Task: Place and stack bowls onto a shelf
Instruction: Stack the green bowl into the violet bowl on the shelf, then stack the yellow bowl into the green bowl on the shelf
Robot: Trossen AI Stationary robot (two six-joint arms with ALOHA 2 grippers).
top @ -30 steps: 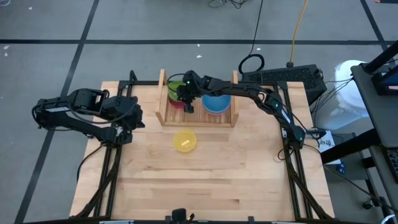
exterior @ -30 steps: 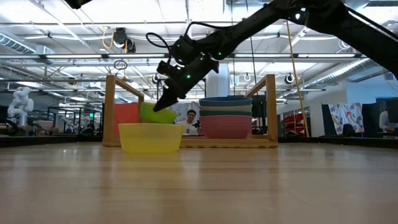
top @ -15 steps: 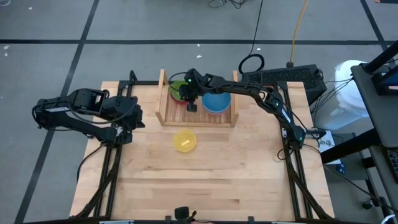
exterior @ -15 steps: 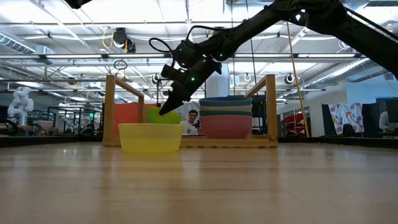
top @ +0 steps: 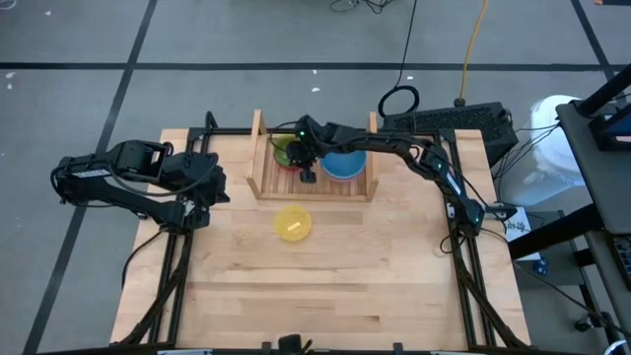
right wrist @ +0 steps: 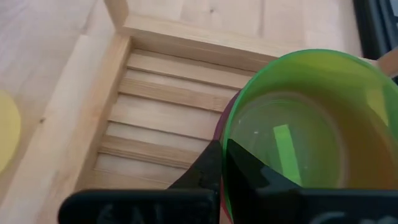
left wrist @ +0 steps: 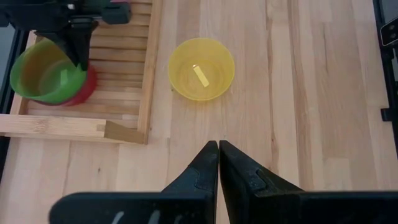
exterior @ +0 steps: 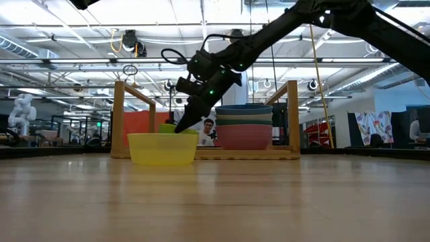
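Note:
The light-wood shelf (top: 314,184) stands at the table's far side. On its left half a light green bowl (top: 283,150) sits in a red bowl (left wrist: 89,88). On its right half is a stack (exterior: 244,128) of pink, teal and blue bowls, with blue (top: 344,164) on top. A yellow bowl (top: 293,223) rests on the tabletop in front of the shelf. My right gripper (top: 303,158) is shut on the light green bowl (right wrist: 298,118). My left gripper (left wrist: 217,144) is shut and idle near the table's left edge. My right gripper (right wrist: 224,148) pinches the light green bowl's rim (right wrist: 227,127) on the side nearest the blue stack. One finger (right wrist: 252,168) is inside the bowl and the other finger (right wrist: 208,165) is outside. The fingers slant down from above. The bowl is level, its bottom down in the red bowl.
The shelf's two upright side boards (exterior: 119,117) (exterior: 292,117) flank both stacks. The yellow bowl (exterior: 162,148) lies on open tabletop between the shelf and the table's near edge. A dark box and cables (top: 449,123) lie beyond the far right corner.
My right gripper has moved down and slightly toward the blue stack, still holding the light green bowl. The bowl, tilted and raised a second ago, has levelled out and sunk into the red bowl.

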